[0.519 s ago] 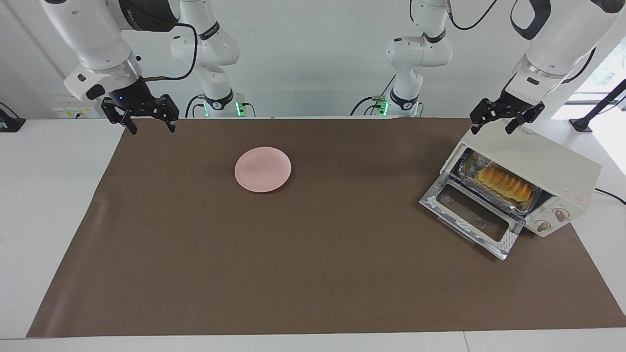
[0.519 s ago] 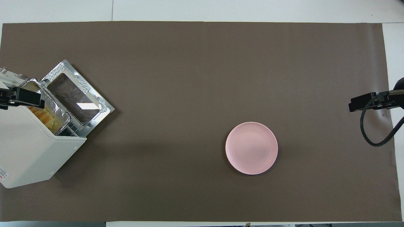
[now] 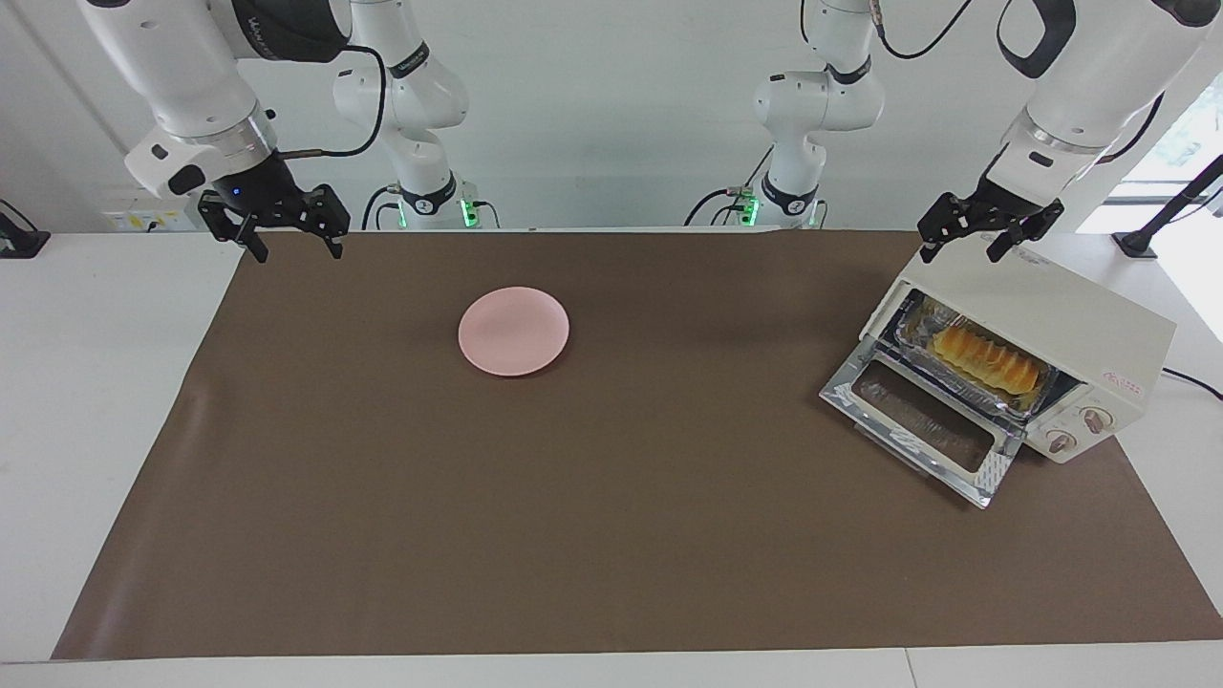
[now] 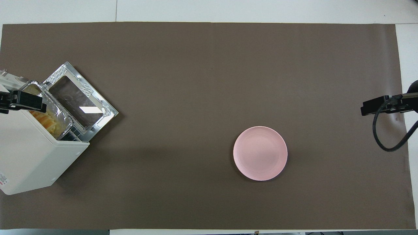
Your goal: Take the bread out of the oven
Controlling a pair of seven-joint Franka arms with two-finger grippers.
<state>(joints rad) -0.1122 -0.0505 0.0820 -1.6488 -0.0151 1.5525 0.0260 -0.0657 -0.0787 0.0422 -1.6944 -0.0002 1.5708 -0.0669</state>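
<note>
The bread (image 3: 986, 357) lay in a foil tray (image 3: 965, 380) on the rack inside the toaster oven (image 3: 1051, 315), lengthwise along the opening. The oven stood at the left arm's end of the desk (image 3: 57, 382), partly on the brown mat (image 3: 611, 497), turned at an angle so that its opening faced the middle of the mat. Its glass door (image 3: 922, 420) was dropped fully down and rested on the mat in front of the oven, which left the loaf exposed and reachable from the front. The loaf had not yet been removed.

The left claw (image 3: 989, 232) hung over the oven's open front, released and holding nothing, apart from the housing as far as the facing view showed. This position appeared to suit a descent toward the opening. An approach would probably need to clear the lowered door and the tray's thin rim, which could snag or slide.

A pink plate (image 3: 514, 331) sat near the mat's middle, well apart from the oven, a likely destination for the loaf. The right claw (image 3: 284, 227) waited, released and empty, over the mat's edge at the right arm's end.
</note>
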